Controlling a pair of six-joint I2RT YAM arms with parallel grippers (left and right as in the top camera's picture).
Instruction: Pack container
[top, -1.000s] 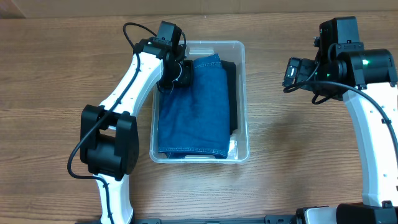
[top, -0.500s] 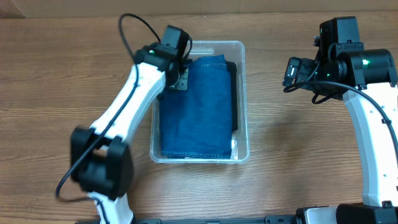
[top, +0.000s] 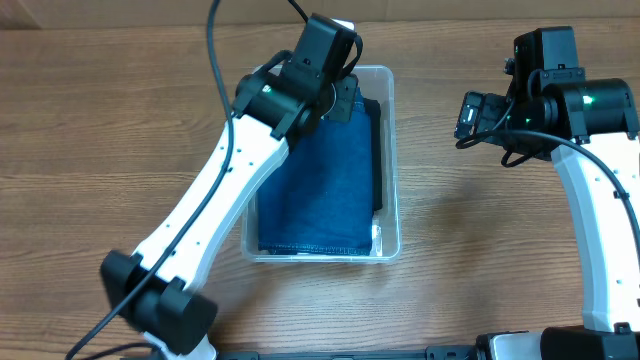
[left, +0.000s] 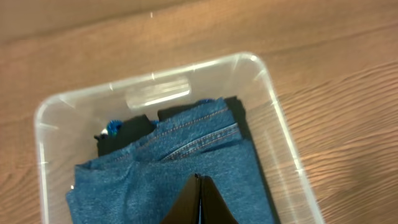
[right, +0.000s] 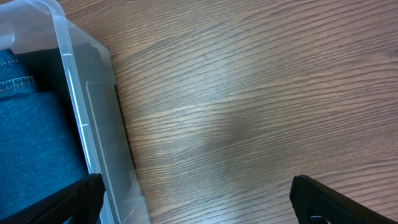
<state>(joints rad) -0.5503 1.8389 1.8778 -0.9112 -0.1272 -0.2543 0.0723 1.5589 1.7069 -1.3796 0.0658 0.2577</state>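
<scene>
The left tool (left: 199, 188) hangs over the far end of the container (top: 392, 210), its two fingers pressed together into a single dark wedge with nothing between them. Directly beneath its tips lies a folded blue denim cloth (left: 186, 158), which fills most of the clear bin. A black cloth (top: 377, 150) shows from under the denim along the edge toward the right arm. Ahead of the tool, past the denim's stitched hem, runs the container's short wall with its moulded handle.

The right tool (right: 198, 186) is off to the side, above the bare wooden surface (right: 249, 93), its fingers spread wide apart and holding nothing. In the right wrist view, the container's rounded corner sits beyond that tool's left-hand finger.
</scene>
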